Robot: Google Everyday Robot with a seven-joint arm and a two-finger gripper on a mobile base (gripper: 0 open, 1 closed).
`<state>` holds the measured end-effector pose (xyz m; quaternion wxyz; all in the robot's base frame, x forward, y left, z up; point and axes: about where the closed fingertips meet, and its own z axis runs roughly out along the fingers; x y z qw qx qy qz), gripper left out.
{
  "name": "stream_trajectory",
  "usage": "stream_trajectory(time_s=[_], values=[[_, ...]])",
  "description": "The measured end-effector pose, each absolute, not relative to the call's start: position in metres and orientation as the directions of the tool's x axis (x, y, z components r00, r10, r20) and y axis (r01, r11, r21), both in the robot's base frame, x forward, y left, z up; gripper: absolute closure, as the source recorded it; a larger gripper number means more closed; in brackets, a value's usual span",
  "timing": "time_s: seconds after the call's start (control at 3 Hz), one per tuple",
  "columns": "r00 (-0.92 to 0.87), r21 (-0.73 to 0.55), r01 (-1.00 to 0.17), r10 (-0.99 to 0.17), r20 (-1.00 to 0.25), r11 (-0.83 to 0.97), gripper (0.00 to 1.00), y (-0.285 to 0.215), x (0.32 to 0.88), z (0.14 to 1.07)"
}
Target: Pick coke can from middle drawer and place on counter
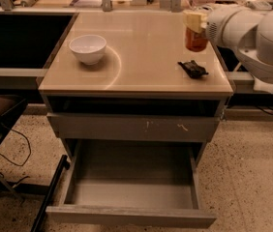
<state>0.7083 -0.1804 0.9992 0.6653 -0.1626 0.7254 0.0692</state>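
The coke can is red-orange and hangs in my gripper over the back right part of the beige counter. The pale fingers are shut on the can's top and hide its silver rim. The white arm reaches in from the right. The middle drawer is pulled wide open low in the cabinet, and its grey tray shows nothing inside.
A white bowl stands on the counter's left side. A small black object lies on the counter just in front of the can. A shut grey drawer front with pale scratch marks sits above the open drawer. A black frame stands at the left.
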Motion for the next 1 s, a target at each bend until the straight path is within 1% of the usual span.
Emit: stream_trajectory(time_s=[0.33,0.67,1.0], values=[[-0.057,-0.06,-0.483,-0.1,-0.993,0.873,1.0,-0.117,0.719,0.994],[-0.082,0.005,-0.614,-0.057,-0.995,0.789,1.0,-0.065,0.721,0.973],[-0.144,0.088,-0.715,-0.023,-0.989,0.694,1.0,-0.029,0.717,0.924]])
